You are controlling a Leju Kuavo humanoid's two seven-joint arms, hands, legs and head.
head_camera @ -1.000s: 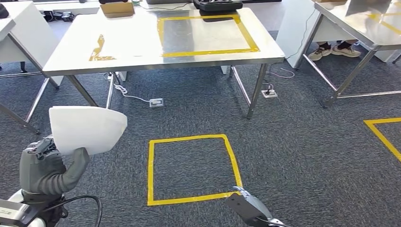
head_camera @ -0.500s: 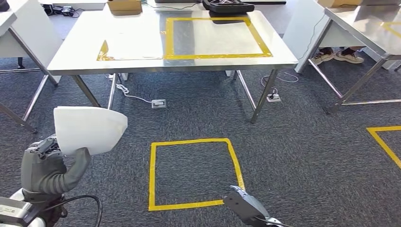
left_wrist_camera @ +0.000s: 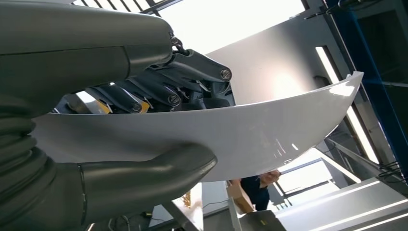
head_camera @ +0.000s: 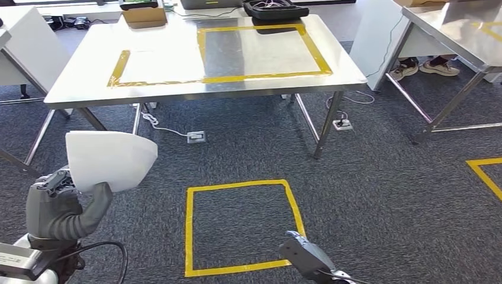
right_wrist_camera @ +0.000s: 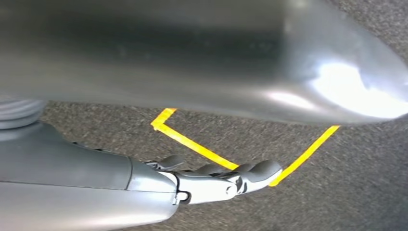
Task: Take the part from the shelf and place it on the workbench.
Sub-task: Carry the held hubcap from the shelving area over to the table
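The left robot hand (left_wrist_camera: 120,120) gripped a curved white panel (left_wrist_camera: 250,134), its thick grey thumb (left_wrist_camera: 144,171) pressed against one face and darker fingers (left_wrist_camera: 192,72) against the other. Beyond the panel's edge a person (left_wrist_camera: 257,187) stood beside a cardboard box (left_wrist_camera: 239,197).

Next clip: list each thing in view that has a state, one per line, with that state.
white curved part: held up off the floor, gripped by the left hand.
left hand: thumb and fingers closed on the part's lower edge.
right hand: hanging low over the carpet, holding nothing, fingers loosely curled.
workbench: marked with yellow tape rectangles, part not yet on it.
black tray: at the workbench's far edge, contents unclear.
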